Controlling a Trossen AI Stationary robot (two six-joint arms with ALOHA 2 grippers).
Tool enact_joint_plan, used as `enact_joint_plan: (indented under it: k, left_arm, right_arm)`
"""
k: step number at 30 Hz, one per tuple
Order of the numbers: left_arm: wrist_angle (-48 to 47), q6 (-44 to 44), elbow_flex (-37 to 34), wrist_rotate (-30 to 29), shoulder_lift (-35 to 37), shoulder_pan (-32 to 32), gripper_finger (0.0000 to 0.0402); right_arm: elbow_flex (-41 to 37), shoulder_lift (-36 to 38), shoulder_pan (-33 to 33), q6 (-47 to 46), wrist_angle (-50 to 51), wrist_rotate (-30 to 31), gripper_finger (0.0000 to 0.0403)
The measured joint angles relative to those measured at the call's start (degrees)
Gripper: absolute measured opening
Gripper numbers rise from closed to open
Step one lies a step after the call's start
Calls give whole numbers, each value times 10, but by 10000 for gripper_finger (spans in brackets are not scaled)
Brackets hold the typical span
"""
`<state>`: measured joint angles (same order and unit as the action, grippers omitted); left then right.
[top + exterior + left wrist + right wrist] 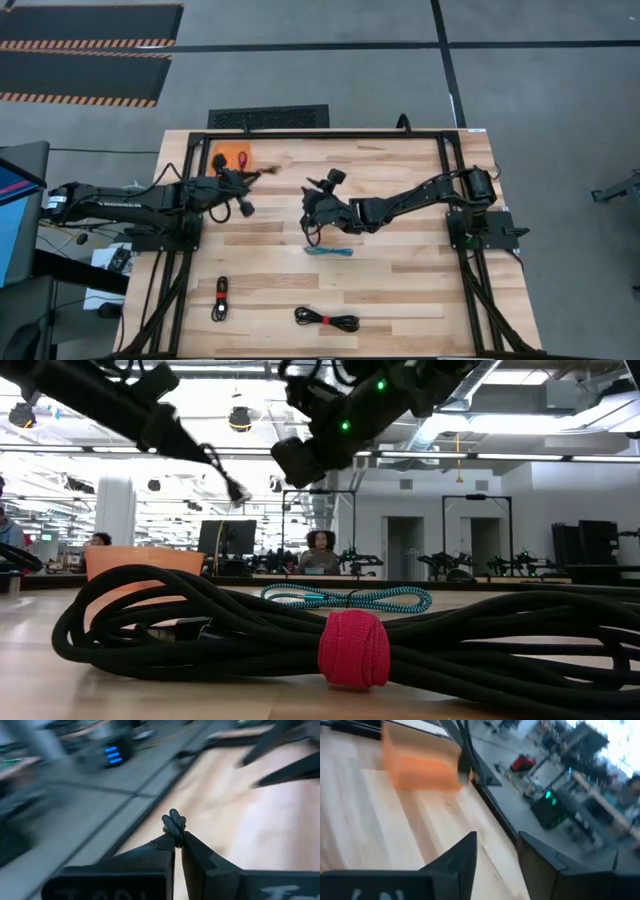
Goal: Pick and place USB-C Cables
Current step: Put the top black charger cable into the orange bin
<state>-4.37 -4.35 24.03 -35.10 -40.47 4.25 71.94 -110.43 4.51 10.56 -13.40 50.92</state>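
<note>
— Where is the black cable (174,823)?

— Pinched in the left gripper (243,181), a small glossy loop above the worktop (400,290), at three o'clock of the orange bin (233,157). That arm reaches in nearly level from nine o'clock.

— The others?

— The braided teal cable (329,251) lies mid-worktop, another in the orange bin. The black cable with a red tie (326,320) and another black bundle (220,298) lie toward six o'clock.

— The right arm?

— Bent, reaching from three o'clock; the right gripper (316,201) hangs spread and empty just above the teal coil.

Five USB-C cables (328,251), one orange bin (232,157), two arms (400,206)
</note>
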Motion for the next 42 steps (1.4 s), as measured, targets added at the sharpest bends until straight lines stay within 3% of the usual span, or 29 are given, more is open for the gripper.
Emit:
enact_joint_plan:
  k: [9,17,24,35,42]
  left_arm:
    - [-70,99,0,-213,0,0,0]
    - [-91,165,-22,-264,0,41,0]
    - [-37,156,-78,-189,0,143,0]
    - [-60,150,-78,-37,-2,286,0]
    - [-62,151,-78,45,-49,345,0]
  right_arm:
    - [0,0,-17,-135,87,-1,179]
    - [0,0,-16,-142,112,0,175]
    - [0,0,-16,-142,113,0,175]
    - [0,0,-22,-151,112,-2,175]
    - [0,0,-21,-151,112,-14,175]
